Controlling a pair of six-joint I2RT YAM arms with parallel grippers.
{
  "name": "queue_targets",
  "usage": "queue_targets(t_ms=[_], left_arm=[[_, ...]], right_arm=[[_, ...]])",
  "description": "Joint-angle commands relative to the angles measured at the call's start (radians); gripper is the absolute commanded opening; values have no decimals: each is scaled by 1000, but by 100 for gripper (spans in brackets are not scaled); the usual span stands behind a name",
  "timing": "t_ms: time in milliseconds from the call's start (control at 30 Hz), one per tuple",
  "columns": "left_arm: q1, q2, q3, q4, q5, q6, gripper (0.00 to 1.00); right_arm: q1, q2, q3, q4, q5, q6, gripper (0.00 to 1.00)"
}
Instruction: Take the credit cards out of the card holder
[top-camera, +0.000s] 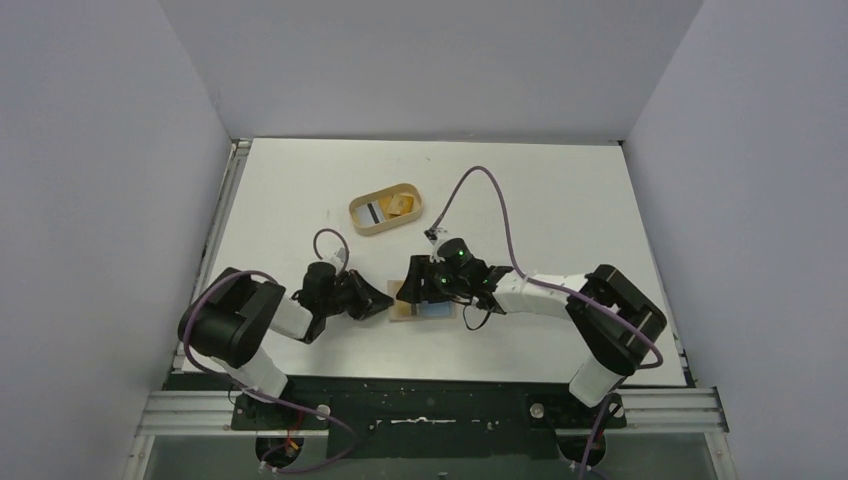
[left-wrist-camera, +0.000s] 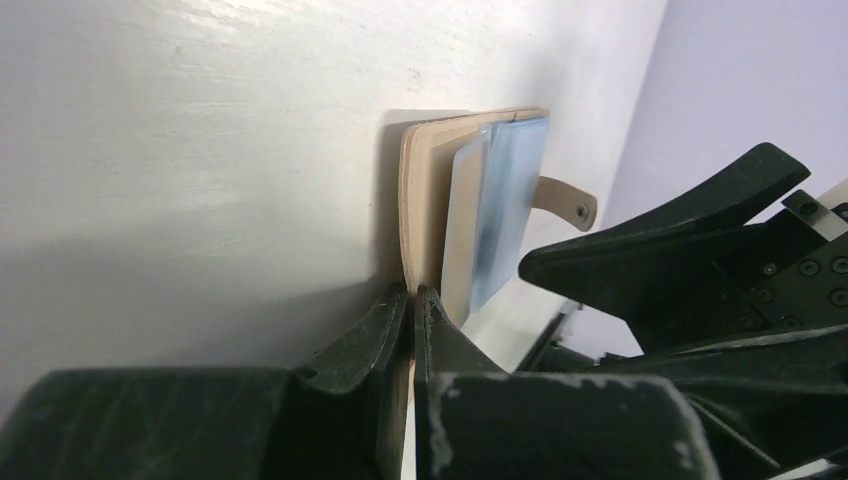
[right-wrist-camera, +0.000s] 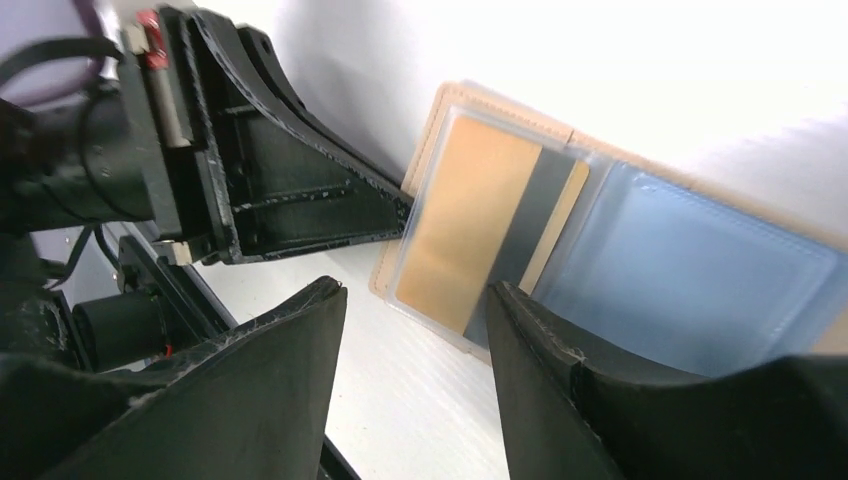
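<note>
Near edge of the white desk (top-camera: 560, 200): left gripper (left-wrist-camera: 412, 295) clamps the flat tan leather card holder (left-wrist-camera: 420, 200) by its rim, anchoring it; right gripper (right-wrist-camera: 415, 290) gapes over the flat gold plastic credit card (right-wrist-camera: 470, 220), seemingly to pull it.

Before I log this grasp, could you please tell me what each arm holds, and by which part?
The left fingers pinch the card holder by an edge of its tan cover; the right fingers stand open over it, holding nothing.

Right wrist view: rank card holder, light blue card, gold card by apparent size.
1. card holder: spans both cards.
2-3. light blue card looks bigger than gold card, but it sits nearer the lens and is cropped, so unsure.
</note>
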Motion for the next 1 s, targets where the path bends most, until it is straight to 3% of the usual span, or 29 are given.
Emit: queue_targets(t_ms=[0,100,533,967], left_arm=[[10,120,-22,433,109,-227,0],[10,264,-31,679,130,-359,0],[-14,157,19,684,110,-445,0],[-14,205,21,686,107,-435,0]], right_arm=[[-28,-77,-17,59,66,-4,55],[-40,-73,-18,57,51,5,55],[-71,-139,-103,39,137,23,55],[-98,-172,-160,51,233,36,55]])
